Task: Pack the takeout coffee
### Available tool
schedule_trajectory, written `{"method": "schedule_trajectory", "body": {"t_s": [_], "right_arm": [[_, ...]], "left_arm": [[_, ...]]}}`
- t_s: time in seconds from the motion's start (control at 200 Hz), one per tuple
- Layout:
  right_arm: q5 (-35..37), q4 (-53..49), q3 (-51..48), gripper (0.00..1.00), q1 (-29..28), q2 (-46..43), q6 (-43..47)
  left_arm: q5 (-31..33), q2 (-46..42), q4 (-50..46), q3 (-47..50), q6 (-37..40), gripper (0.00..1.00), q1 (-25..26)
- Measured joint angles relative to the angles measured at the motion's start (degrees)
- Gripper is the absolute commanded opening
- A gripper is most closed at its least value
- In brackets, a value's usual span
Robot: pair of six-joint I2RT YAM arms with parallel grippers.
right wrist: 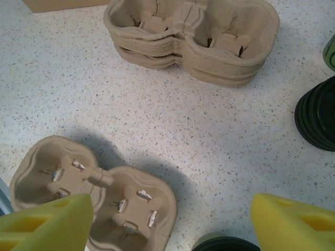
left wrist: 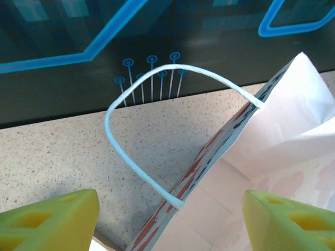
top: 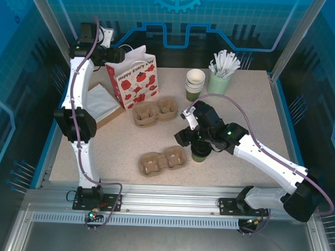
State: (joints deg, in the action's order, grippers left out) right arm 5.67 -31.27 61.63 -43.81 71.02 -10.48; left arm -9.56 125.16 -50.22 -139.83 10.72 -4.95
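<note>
The takeout coffee (top: 200,155) is a dark green cup with a black lid, standing on the table right of a single pulp carrier (top: 162,161). My right gripper (top: 195,143) hovers just above it, open and holding nothing. In the right wrist view the coffee's lid (right wrist: 225,244) peeks in at the bottom edge, between the yellow fingers (right wrist: 47,225) of the right gripper (right wrist: 170,230) and nearer the right one. The carrier (right wrist: 94,193) lies at lower left. My left gripper (left wrist: 170,225) is open, straddling the rim of the strawberry-print gift bag (left wrist: 293,141) below its white cord handle (left wrist: 131,157).
A stack of pulp carriers (top: 155,111) sits beside the gift bag (top: 133,77). Nested lidless cups (top: 195,84) and a pale green cup of white sticks (top: 221,78) stand at the back. White napkins (top: 102,101) lie at left. Black lids (right wrist: 316,115) are stacked at right.
</note>
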Motion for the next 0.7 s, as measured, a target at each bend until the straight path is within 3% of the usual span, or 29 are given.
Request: {"method": "schedule_trajectory", "body": {"t_s": [0.395, 0.7], "right_arm": [[0.4, 0.0, 0.0, 0.8, -0.5, 1.0, -0.4], [0.5, 0.0, 0.0, 0.8, -0.8, 2.0, -0.9]], "left_arm": [[-2.1, 2.9, -2.3, -2.4, 1.4, 0.42, 0.0], [-2.3, 5.5, -2.3, -4.9, 1.7, 0.28, 0.0]]}}
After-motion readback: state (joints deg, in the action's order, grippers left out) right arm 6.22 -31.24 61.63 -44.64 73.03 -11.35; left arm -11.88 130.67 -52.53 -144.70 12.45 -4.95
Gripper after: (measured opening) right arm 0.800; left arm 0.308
